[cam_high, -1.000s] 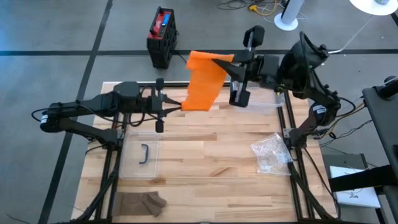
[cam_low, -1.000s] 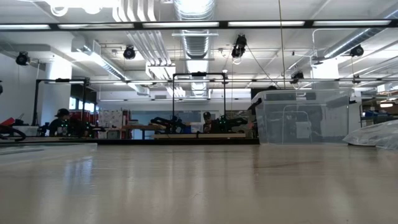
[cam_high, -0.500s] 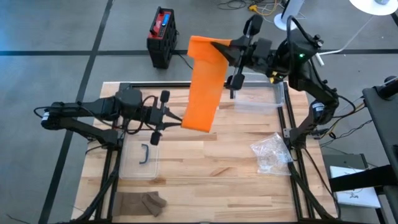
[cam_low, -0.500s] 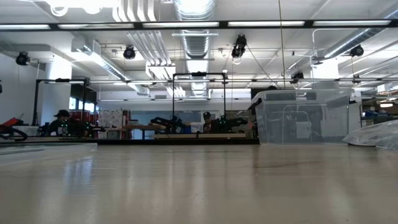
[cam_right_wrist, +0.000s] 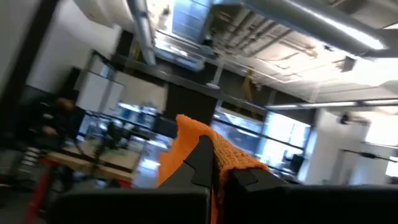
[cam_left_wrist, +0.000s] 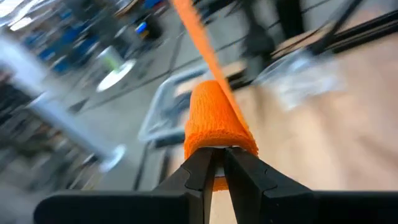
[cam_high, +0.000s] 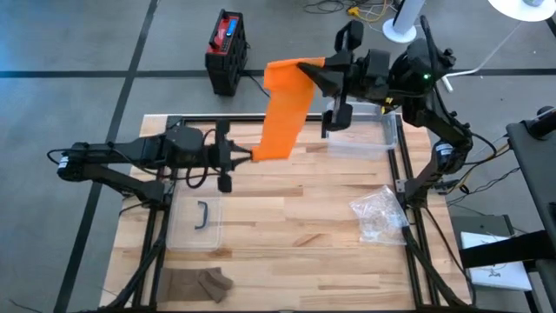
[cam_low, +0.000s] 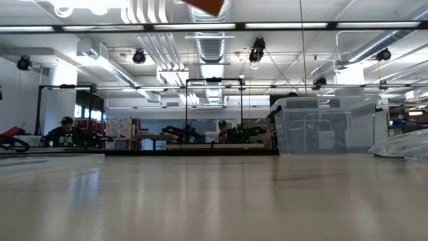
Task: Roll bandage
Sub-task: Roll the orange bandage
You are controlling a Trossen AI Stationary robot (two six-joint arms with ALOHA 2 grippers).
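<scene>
Left gripper [cam_high: 241, 156]: fingers nearly closed, pinching the lower end of the orange bandage [cam_high: 283, 109]; held in the air over the left half of the table [cam_high: 287, 226], toward its far edge. In the left wrist view the two dark fingers [cam_left_wrist: 198, 171] clamp the bandage [cam_left_wrist: 214, 118] where it is bunched into a rounded wad, with the strip running away from them.

Right gripper [cam_high: 314, 73]: fingers shut on the upper end of the bandage, raised above the table's far edge, right of centre. In the right wrist view the fingers [cam_right_wrist: 205, 155] nip a fold of the orange fabric [cam_right_wrist: 205, 146].

Bandage: one flat orange strip stretched between the two grippers, slanting from the right gripper down to the left gripper, clear of the table surface. A corner of it [cam_low: 206, 5] shows at the upper edge of the low view.

Clear plastic bin [cam_high: 360, 135]: at the far right corner of the table, under the right arm.

Clear lid with dark handle [cam_high: 198, 219]: flat on the table near the left edge.

Crumpled clear plastic bag [cam_high: 378, 216]: by the right edge, about midway along it.

Dark brown cloth [cam_high: 198, 283]: at the near left corner.

Black and red case [cam_high: 226, 50]: on the floor beyond the far edge.
</scene>
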